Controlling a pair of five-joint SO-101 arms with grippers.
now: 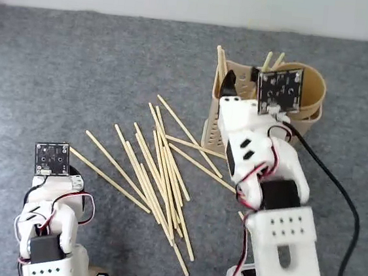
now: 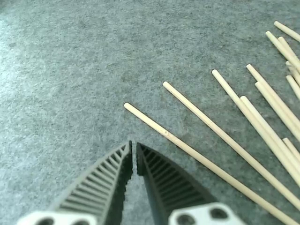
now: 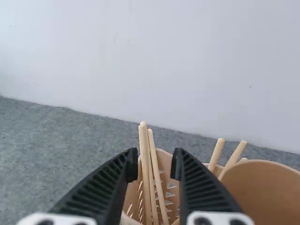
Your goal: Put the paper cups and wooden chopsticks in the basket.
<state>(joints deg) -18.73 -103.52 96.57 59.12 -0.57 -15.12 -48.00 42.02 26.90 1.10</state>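
Several wooden chopsticks (image 1: 161, 168) lie scattered on the grey carpet mid-table. The beige slatted basket (image 1: 213, 124) stands at the back right, with paper cups (image 1: 311, 85) nested in it. My right gripper (image 1: 228, 85) hovers over the basket's near-left corner. In the right wrist view this gripper (image 3: 154, 151) is open, and two upright chopsticks (image 3: 146, 140) standing in the basket (image 3: 166, 187) rise between its black fingers. A cup (image 3: 262, 187) sits beside them. My left gripper (image 2: 133, 147) is shut and empty, low over the carpet, just short of one chopstick (image 2: 187, 145).
Two more sticks (image 3: 220, 150) lean in the basket near the cup. One stick (image 1: 193, 145) rests against the basket's foot. The left arm (image 1: 53, 197) sits at the front left. A white wall runs behind the table.
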